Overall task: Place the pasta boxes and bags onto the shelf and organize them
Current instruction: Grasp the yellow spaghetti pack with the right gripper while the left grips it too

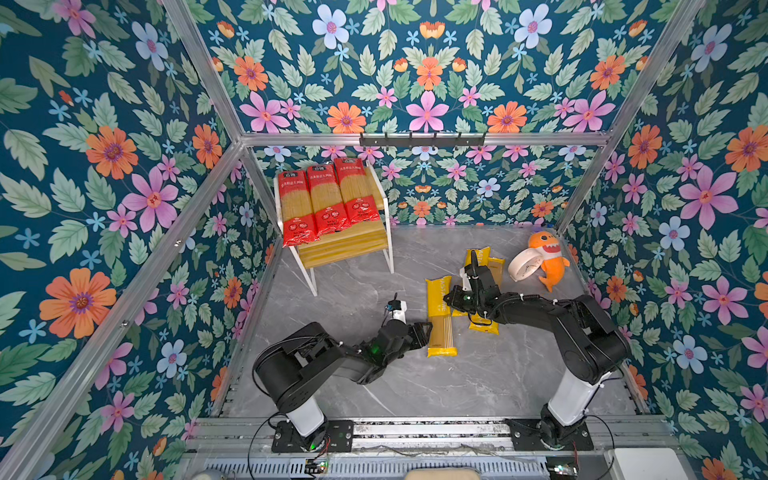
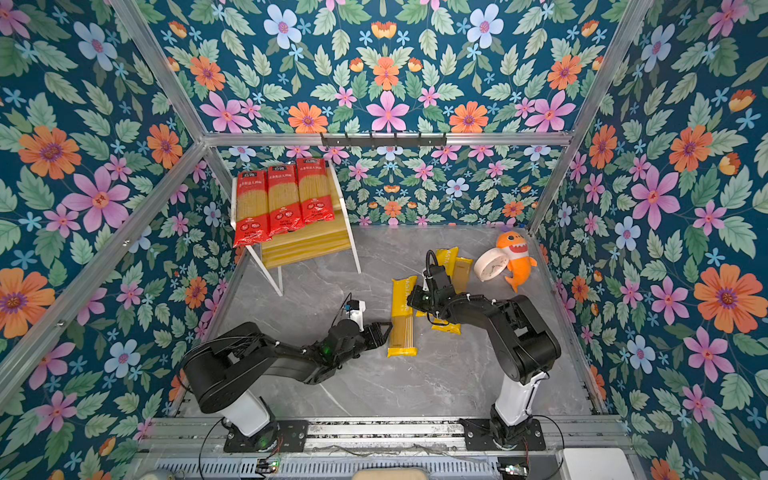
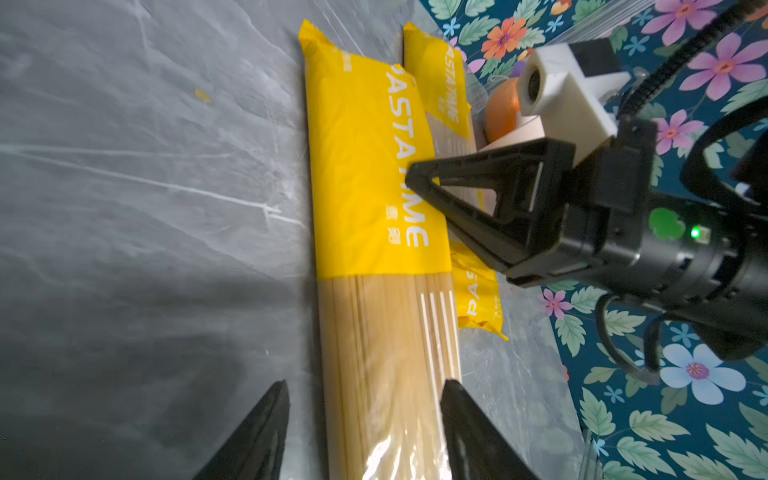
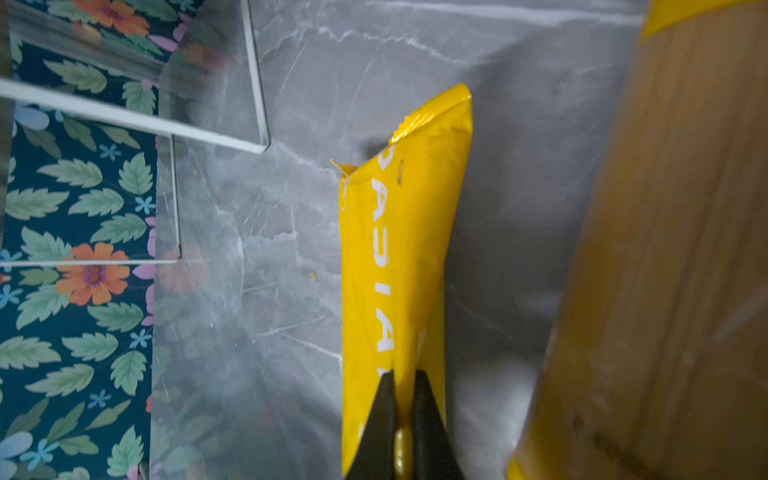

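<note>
Grey marbled table [image 1: 374,374] bears the shelf [image 1: 345,249] (red packs [image 1: 326,199] atop), yellow packs [image 1: 439,320] and plush shark [image 1: 550,259].

1. In both top views the right arm [image 1: 540,311] covers the middles of the two right yellow packs [image 1: 495,266]; only their ends show.
2. Three red packs [image 1: 324,195] hide the upper board of the shelf [image 1: 345,249]; their small print is unreadable.
3. The left wrist view's edge cuts off the left gripper [image 3: 365,388] behind its fingertips, and the left yellow pack [image 3: 365,187] at its near end.
4. In the right wrist view a blurred pack [image 4: 665,249] runs off the edge; which one cannot be told.
5. In the left wrist view the camera on the right gripper [image 3: 411,176] hides most of the orange shark [image 3: 500,112].
</note>
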`<state>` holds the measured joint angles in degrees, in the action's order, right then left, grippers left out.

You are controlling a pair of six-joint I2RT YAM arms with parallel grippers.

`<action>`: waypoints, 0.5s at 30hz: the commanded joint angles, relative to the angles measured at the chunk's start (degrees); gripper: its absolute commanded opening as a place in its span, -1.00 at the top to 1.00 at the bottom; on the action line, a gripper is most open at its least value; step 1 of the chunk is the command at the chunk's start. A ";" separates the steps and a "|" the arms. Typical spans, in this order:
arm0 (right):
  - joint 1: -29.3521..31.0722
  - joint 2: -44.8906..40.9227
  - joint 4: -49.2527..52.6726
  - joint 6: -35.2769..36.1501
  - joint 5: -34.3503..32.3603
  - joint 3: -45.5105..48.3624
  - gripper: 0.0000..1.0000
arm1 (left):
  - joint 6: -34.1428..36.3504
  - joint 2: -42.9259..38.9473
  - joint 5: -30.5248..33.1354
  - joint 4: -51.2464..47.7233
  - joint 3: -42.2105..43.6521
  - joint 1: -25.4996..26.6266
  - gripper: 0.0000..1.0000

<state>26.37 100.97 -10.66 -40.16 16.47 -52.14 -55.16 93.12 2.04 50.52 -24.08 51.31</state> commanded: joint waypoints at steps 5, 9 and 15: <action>0.36 -3.37 4.16 -0.29 3.48 1.41 0.93 | 0.44 -7.87 4.56 -2.45 3.26 -0.15 -0.23; 1.49 -9.41 1.10 -1.12 3.43 4.15 1.00 | 1.38 -11.83 4.87 -1.58 6.24 -0.16 -0.25; 5.02 -15.60 -9.05 2.96 -0.27 8.87 1.00 | 1.65 -14.18 -0.37 15.24 15.33 -2.85 -0.38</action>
<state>30.59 86.74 -9.96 -38.59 16.67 -44.47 -53.80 79.68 4.34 56.86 -10.59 49.87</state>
